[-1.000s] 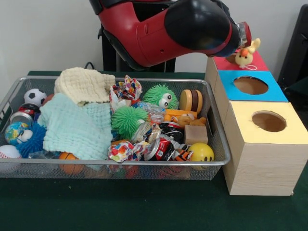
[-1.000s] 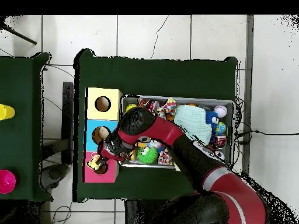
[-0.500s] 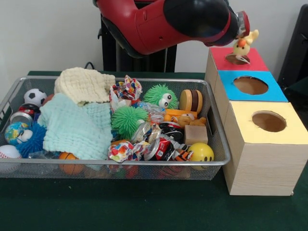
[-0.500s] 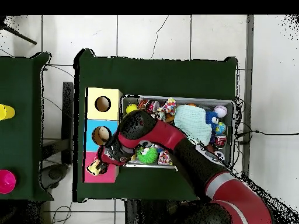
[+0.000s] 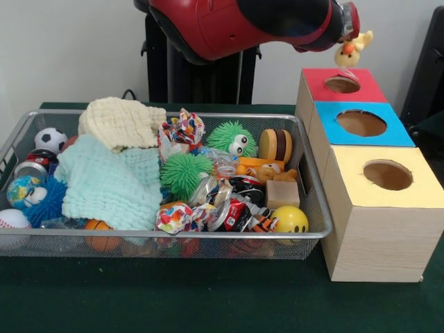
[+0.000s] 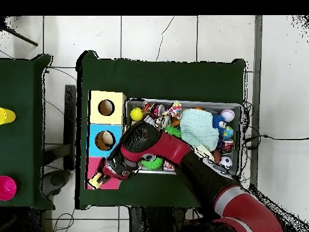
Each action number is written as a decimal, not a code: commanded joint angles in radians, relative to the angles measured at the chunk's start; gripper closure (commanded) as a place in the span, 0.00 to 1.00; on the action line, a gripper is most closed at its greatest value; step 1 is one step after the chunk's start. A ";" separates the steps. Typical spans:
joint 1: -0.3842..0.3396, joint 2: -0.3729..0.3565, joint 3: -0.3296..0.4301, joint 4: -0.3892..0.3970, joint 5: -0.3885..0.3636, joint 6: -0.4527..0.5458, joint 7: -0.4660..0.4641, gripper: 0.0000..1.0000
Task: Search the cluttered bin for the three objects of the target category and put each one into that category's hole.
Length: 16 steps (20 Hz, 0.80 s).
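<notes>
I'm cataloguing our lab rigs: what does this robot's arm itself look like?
The bulky rounded robot arm has glossy red shells with black joint sections. From overhead, a pale grey band rings the red link nearer the base. A silver ring shows at the wrist in the front view. The claw itself is too hidden to describe.

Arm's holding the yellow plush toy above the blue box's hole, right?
Wrong box. In the front view the yellow plush toy hangs from the gripper above the red box, over its hole, not the blue box beside it. The rest holds.
</notes>
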 commanded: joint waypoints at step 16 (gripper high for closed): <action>0.002 0.006 -0.037 0.020 0.068 -0.106 0.126 1.00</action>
